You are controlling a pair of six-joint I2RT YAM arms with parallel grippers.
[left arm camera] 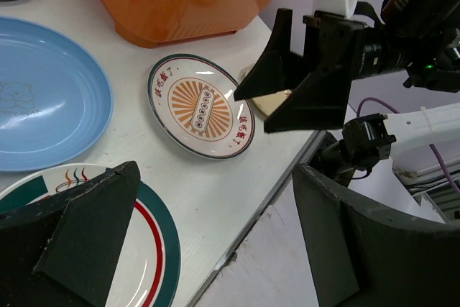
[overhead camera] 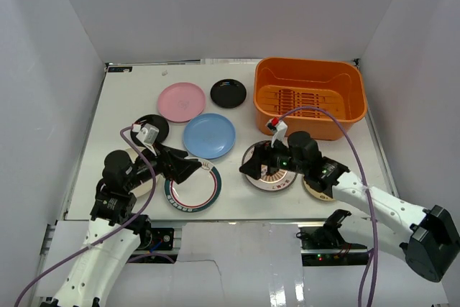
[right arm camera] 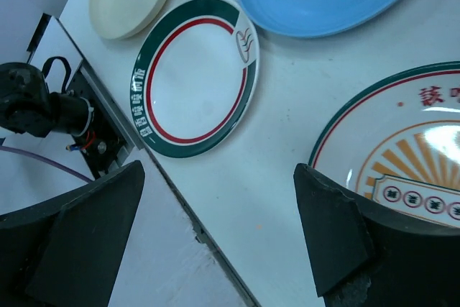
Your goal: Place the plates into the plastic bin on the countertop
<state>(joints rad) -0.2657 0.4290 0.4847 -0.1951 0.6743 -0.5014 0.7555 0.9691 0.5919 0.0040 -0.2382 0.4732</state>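
Top external shows us the plastic bin [overhead camera: 260,102], upper right, holding nothing; the plates [overhead camera: 208,136] lie on the worktop [overhead camera: 129,98]. Left wrist: our left claw [left arm camera: 214,170] gapes over the green-rimmed plate [left arm camera: 154,249]. Right wrist: our right claw [right arm camera: 219,169] gapes beside the sunburst plate [right arm camera: 402,156].

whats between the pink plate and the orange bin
A black plate lies between the pink plate and the bin, as the top view shows.
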